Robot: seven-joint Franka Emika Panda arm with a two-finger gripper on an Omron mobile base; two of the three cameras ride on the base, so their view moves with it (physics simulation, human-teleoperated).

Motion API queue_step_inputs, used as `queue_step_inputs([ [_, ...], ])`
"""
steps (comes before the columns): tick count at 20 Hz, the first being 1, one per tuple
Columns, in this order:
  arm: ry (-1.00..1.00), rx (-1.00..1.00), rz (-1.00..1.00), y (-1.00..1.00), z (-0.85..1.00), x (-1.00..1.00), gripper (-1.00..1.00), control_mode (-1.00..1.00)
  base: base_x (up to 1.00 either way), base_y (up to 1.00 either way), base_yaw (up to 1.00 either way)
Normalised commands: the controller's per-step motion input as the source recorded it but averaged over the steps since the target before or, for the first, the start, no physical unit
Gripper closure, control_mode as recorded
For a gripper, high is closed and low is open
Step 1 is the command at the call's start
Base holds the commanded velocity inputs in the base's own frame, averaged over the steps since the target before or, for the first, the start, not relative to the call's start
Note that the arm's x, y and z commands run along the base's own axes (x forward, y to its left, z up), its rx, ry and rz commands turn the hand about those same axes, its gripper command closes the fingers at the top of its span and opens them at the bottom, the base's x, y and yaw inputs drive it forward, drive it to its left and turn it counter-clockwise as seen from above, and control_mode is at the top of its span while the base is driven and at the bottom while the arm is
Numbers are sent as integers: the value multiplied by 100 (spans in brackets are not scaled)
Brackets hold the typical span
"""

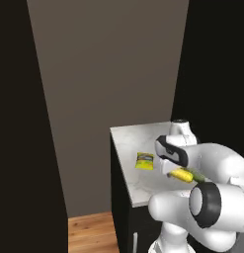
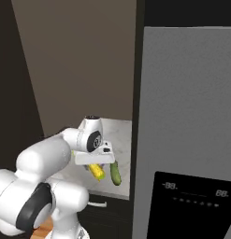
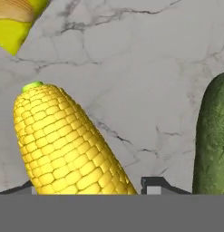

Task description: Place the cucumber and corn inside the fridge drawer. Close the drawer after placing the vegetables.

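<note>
Corn (image 3: 68,145) lying flat on the marble counter (image 1: 131,143), long axis slanted in the hand view, greenish tip up and to the left, thick end running down between the two finger tips (image 3: 152,186); cucumber (image 3: 213,140) just beside it on the same counter, long axis nearly straight up the hand view, apart from the corn. Gripper (image 2: 99,163) low over the corn, jaws partly closed either side of the cob, grip not clear enough to tell. Yellow-green snack packet (image 1: 144,161) flat on the counter near the vegetables
</note>
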Motion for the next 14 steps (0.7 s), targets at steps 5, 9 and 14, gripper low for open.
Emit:
queue_step_inputs([
  [5, -17, 0, 0, 100, 99, -12, 100, -100, 0, 0, 0],
  [9, -8, 0, 0, 92, 100, -29, 100, -100, 0, 0, 0],
  [14, -8, 0, 0, -12, 93, -56, 100, -100, 0, 0, 0],
])
